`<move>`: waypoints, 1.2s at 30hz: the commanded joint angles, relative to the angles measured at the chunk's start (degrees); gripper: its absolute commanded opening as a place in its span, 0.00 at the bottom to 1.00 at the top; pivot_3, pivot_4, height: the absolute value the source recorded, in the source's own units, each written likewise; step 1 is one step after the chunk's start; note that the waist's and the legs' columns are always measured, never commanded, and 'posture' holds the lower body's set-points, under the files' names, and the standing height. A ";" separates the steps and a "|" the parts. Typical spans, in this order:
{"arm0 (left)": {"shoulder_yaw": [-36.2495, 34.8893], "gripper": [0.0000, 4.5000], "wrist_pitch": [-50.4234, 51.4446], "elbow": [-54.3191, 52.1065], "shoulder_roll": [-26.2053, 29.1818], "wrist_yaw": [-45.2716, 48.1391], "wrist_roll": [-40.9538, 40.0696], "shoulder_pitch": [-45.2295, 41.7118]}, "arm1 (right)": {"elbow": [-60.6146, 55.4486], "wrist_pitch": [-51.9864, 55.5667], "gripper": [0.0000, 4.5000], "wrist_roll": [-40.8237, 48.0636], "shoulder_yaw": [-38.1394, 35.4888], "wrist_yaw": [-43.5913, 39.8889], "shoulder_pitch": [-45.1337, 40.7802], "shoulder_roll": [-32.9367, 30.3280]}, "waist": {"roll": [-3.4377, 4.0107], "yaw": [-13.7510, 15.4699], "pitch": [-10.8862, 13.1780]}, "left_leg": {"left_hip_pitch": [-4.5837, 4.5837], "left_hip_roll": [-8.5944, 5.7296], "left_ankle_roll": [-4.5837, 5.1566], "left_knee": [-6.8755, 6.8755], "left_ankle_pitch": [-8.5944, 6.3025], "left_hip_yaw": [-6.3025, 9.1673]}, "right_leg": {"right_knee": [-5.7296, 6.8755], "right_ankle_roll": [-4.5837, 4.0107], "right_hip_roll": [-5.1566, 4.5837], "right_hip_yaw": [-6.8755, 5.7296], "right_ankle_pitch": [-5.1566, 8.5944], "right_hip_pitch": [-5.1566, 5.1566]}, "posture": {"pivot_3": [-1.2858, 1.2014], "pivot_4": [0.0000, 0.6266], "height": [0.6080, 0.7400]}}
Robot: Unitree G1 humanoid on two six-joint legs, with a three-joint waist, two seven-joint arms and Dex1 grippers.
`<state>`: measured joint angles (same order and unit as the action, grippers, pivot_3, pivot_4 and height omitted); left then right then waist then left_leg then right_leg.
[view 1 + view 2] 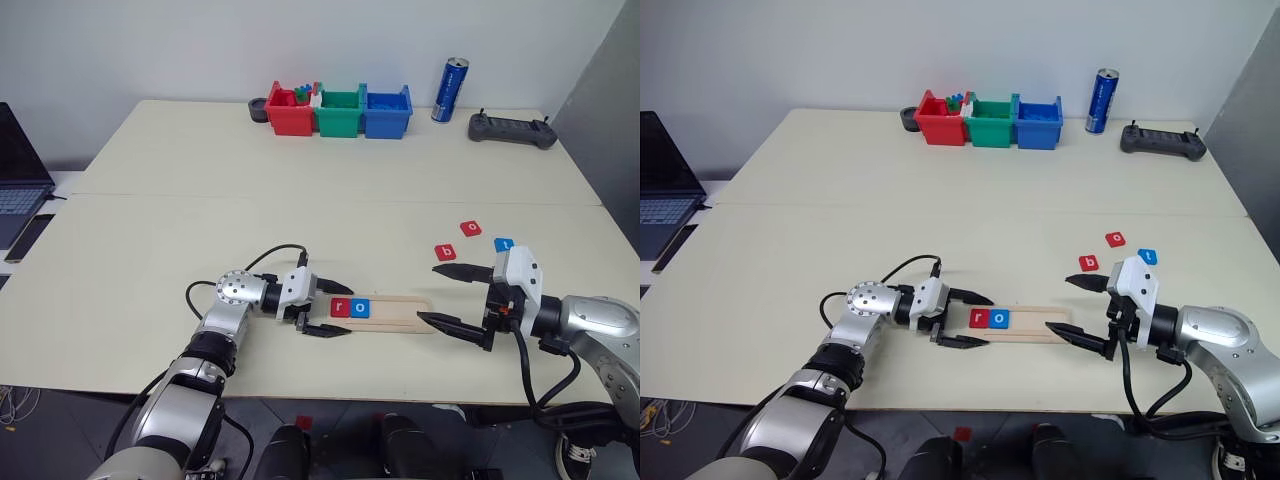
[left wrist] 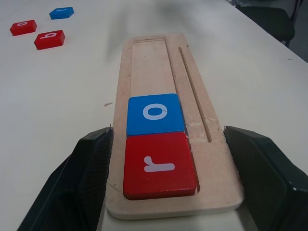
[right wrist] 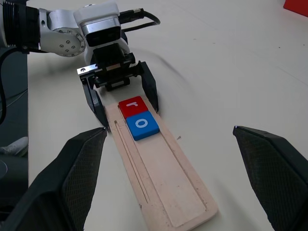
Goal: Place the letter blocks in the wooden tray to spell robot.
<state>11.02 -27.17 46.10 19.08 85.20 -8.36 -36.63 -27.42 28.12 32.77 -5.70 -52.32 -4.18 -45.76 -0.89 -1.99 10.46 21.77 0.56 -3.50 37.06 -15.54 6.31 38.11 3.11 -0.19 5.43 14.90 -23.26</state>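
The left gripper's [image 1: 325, 310] fingers straddle the pale wooden tray's [image 1: 400, 312] end, jaws parted beside the red r tile [image 1: 341, 307] and blue o tile [image 1: 362, 308]. The right gripper [image 1: 452, 297] gapes wide at the other end; next it should fetch the red b tile [image 1: 445, 252].

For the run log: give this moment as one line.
tray: red r, blue o seated | loose: b, o, t | left pincer straddles tray end | right pincer open

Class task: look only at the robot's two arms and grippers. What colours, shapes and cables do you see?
Both arms have silver-grey metal segments with black joints. The left gripper and right gripper each have a white block body, two pointed black fingers, and looping black cables. A round silver disc with holes marks the left wrist.
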 commanded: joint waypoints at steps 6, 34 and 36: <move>-0.44 1.00 0.47 -1.33 0.48 1.09 -0.84 0.37 | -2.03 0.36 1.00 0.96 -0.99 0.34 -0.88 0.32 | 0.00 0.00 0.00 | 0.00 0.00 0.00 0.00 0.00 0.00 | 0.00 0.00 0.00 0.00 0.00 0.00 | 0.52 0.24 1.00; -5.07 1.00 40.35 -58.54 5.30 -24.74 -13.95 22.29 | -2.43 15.75 1.00 -7.53 -0.90 35.73 -3.02 16.15 | 0.04 0.04 -0.02 | -0.03 0.05 -0.02 0.00 0.01 0.00 | 0.05 0.00 0.00 0.05 0.00 0.00 | 0.52 0.24 1.00; -4.98 1.00 40.73 -58.71 5.31 -25.48 -14.06 22.35 | -0.11 16.90 1.00 -9.94 0.12 38.62 -4.92 17.39 | 0.04 0.09 -0.02 | -0.04 0.04 -0.02 0.00 0.01 -0.01 | 0.04 0.00 0.00 0.05 0.00 0.00 | 0.52 0.24 1.00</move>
<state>6.44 13.44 -10.26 24.32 60.51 -21.49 -13.92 -28.04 44.50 25.07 -5.75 -16.35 -7.63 -28.94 -0.85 -1.90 10.44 21.73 0.60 -3.52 37.06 -15.53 6.29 38.14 3.11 -0.19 5.48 14.90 -23.26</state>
